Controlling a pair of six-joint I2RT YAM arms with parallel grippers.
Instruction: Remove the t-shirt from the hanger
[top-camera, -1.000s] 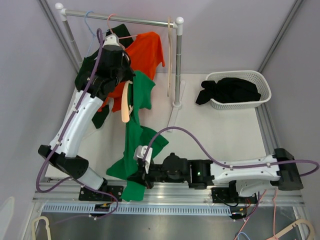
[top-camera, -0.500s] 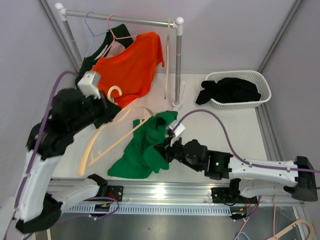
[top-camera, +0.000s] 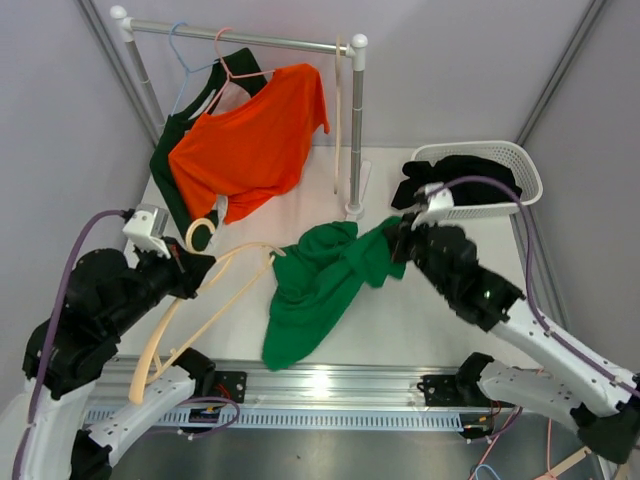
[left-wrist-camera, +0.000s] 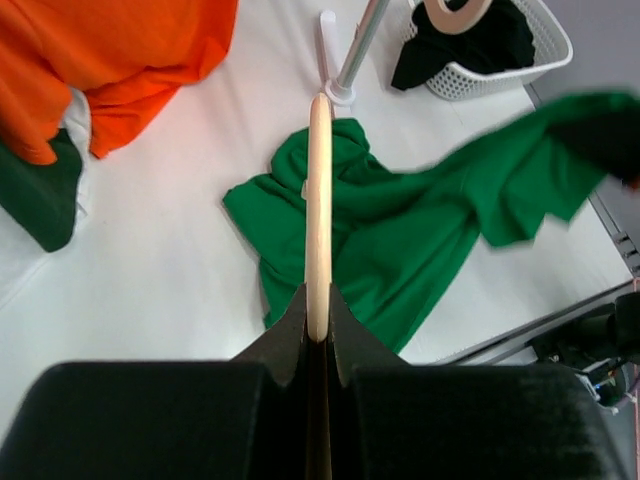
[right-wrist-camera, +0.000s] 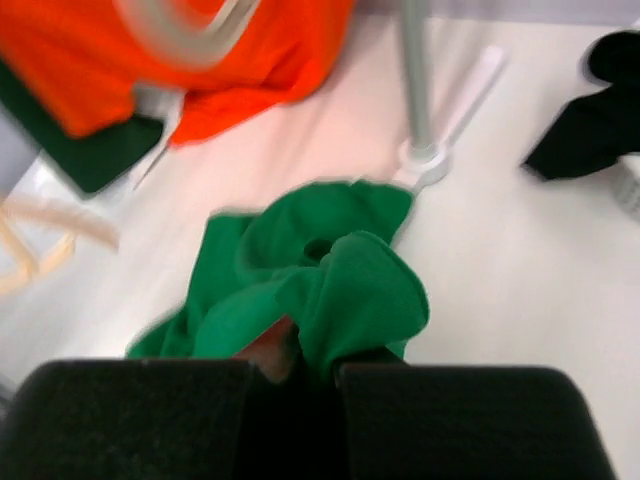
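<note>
The green t-shirt (top-camera: 318, 287) trails across the white table, one end lifted by my right gripper (top-camera: 399, 244), which is shut on a fold of the cloth (right-wrist-camera: 345, 285). The right gripper (right-wrist-camera: 311, 352) shows that bunched fold between its jaws. The cream hanger (top-camera: 205, 300) is bare and lies tilted to the left of the shirt, its far end close by the shirt's edge. My left gripper (top-camera: 194, 272) is shut on the hanger near its hook. In the left wrist view the hanger (left-wrist-camera: 318, 190) runs straight out of the left gripper (left-wrist-camera: 318, 305), over the t-shirt (left-wrist-camera: 400, 235).
An orange shirt (top-camera: 248, 140) and a dark green one (top-camera: 172, 165) hang on the rail (top-camera: 240, 38) at the back left. The rack's post (top-camera: 355, 130) stands mid-table. A white basket (top-camera: 528, 180) with black clothes sits at the back right, just beyond the right gripper.
The t-shirt came off the hanger. My right gripper carried its end up and right toward the basket; my left arm pulled the bare hanger toward the front left.
</note>
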